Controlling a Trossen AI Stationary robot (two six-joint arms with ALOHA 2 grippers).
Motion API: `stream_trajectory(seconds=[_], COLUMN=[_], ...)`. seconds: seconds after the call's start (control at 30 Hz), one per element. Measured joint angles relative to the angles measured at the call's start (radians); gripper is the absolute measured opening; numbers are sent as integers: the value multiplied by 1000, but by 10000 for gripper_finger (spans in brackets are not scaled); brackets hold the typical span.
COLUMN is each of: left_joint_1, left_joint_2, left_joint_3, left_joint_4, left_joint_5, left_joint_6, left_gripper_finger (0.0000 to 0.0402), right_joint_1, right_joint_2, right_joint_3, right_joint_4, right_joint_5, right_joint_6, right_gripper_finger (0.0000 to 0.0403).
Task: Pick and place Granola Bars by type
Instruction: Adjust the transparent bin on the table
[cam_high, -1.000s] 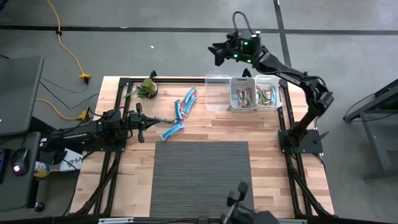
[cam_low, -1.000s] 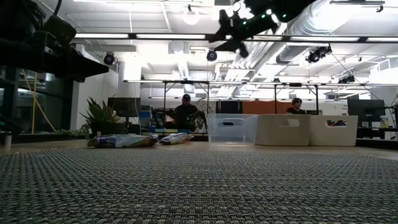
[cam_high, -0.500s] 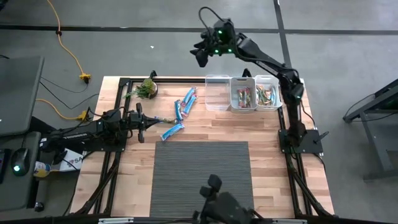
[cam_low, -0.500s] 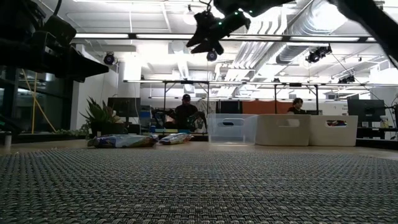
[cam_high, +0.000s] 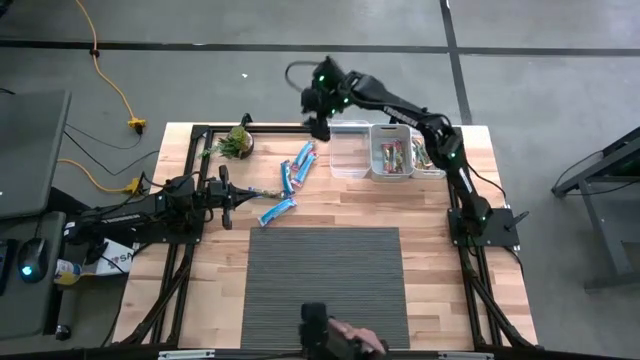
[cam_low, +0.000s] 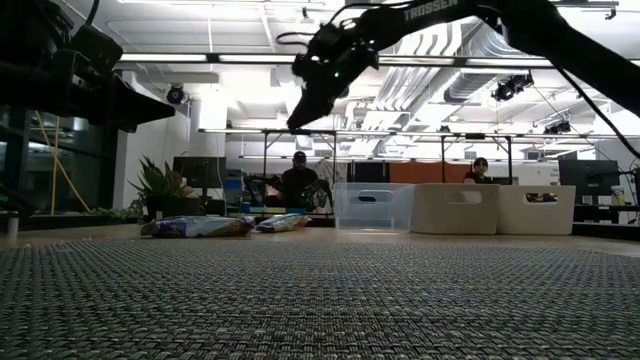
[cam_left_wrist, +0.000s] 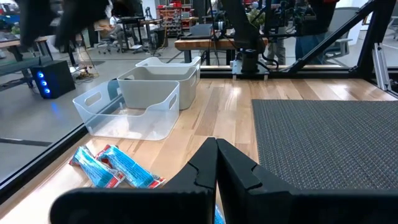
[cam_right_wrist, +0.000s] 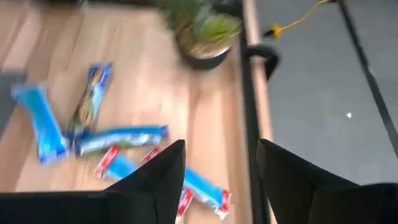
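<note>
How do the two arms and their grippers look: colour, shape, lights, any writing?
Both arms are dark, slim and jointed. The right arm carries small green lights near its wrist, and white lettering shows on it in the low view. The right gripper and the left gripper each have two dark, angular fingers.

Bright overhead light; right wrist view seemingly motion-blurred.
</note>
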Motion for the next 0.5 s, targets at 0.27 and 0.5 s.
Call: stream_trajectory(seconds=[0.27,0.5], left_joint_1=[0,0], left_joint_2=[0,0], left_joint_3=[0,0], left_joint_4=[0,0], left_joint_5=[0,0], left_joint_6=[0,0], left_gripper_finger=[1,1], right_joint_1=[94,142], right_joint_2=[69,100], right_joint_3=[0,0], right_joint_4=[-56,-69], right_joint_5=[118,186], right_joint_6=[-172,-255], right_gripper_finger=[184,184])
